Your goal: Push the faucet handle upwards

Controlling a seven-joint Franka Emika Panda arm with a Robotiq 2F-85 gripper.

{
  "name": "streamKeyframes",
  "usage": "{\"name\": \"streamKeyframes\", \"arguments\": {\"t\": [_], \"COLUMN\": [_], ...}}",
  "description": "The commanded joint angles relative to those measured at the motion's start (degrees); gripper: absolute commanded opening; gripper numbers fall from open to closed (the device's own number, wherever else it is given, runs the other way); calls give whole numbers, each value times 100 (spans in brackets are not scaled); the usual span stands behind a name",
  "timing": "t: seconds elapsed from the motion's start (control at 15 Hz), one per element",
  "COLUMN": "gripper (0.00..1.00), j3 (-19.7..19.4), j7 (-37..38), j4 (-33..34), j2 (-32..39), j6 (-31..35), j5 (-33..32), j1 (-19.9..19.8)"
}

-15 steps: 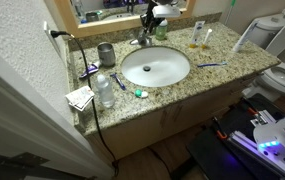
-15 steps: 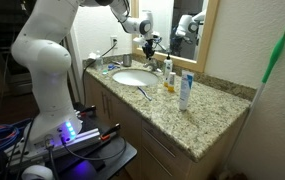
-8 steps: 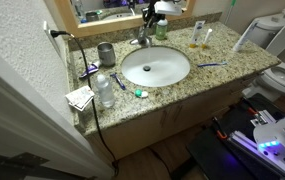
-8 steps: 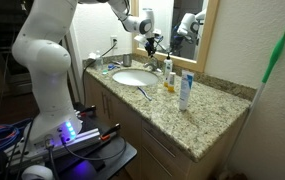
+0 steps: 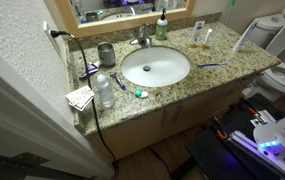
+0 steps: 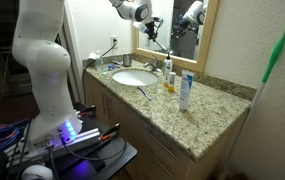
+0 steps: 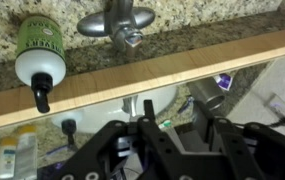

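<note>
The gripper (image 6: 154,32) is hovering at upper centre, well above the faucet handle (image 6: 154,62). Its jaws are standing nearly half open. A green soap bottle (image 7: 39,48) is showing upper left in the wrist view.

The gripper (image 6: 150,27) now sits higher, lifted clear of the faucet handle (image 7: 117,14) and up before the mirror (image 6: 197,45), gone from the sink-side view.
</note>
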Motion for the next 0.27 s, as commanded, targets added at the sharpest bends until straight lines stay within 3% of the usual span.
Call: {"name": "streamKeyframes", "arguments": {"t": [0.0,0.07,0.13,0.2], "gripper": [76,84,90,73], "j3": [313,392,193,226], "j7": [-542,-833,-313,-366], "j4": [-857,-1042,-382,-480], "j2": [-1275,-1593,-859,-1086], "j6": [-752,-1172,-674,-845], "j5": [381,608,235,289], "j1": [-215,-253,-88,-89]}}
